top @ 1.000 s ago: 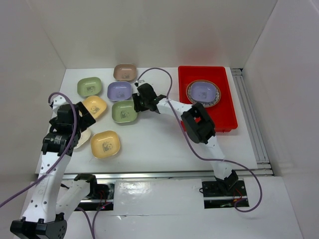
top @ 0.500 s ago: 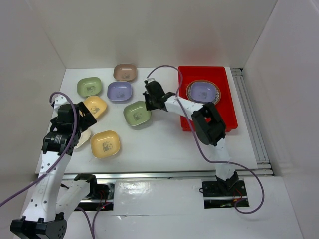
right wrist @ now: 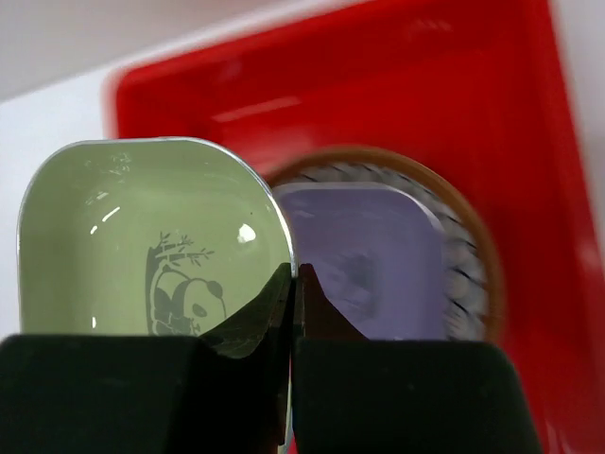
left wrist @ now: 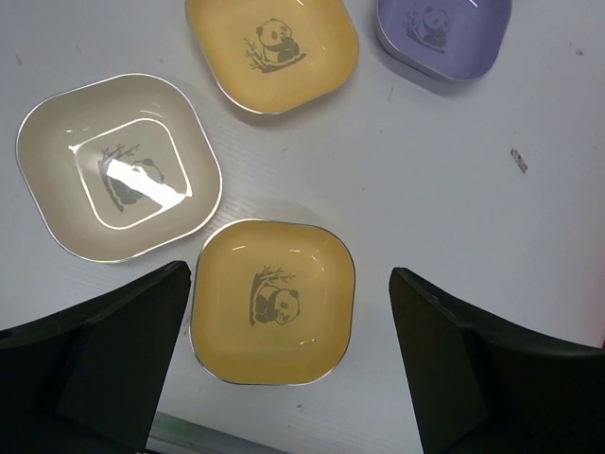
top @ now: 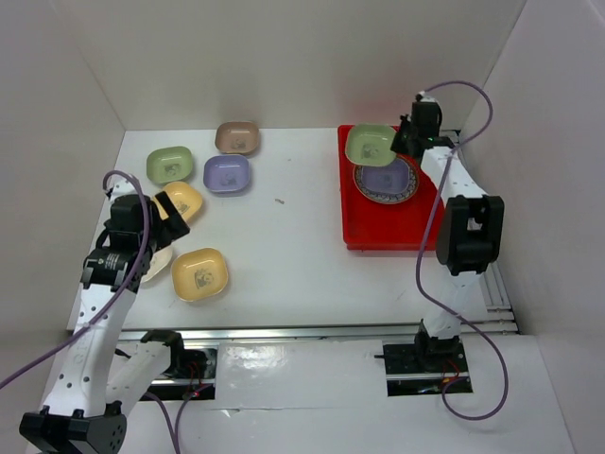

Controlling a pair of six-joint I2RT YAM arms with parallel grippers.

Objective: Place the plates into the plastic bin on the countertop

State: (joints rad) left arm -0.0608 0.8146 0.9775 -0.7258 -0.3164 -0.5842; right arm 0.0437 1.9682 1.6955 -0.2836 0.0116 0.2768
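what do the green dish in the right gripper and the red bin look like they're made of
Green dish: glazed ceramic or glossy melamine, I can't settle which. It shows sharp bright highlights, a printed panda and a thin silvery rim.
Red bin: probably moulded plastic. It is an even bright red with a soft sheen and rounded walls.

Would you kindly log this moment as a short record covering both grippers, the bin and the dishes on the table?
right gripper: shut on green dish, over the red bin
left gripper: open, above near yellow dish
in bin: round brown-rimmed plate with another lilac dish on it
on table: near yellow dish, far yellow dish, cream dish, lilac dish, second green dish, tan-pink dish
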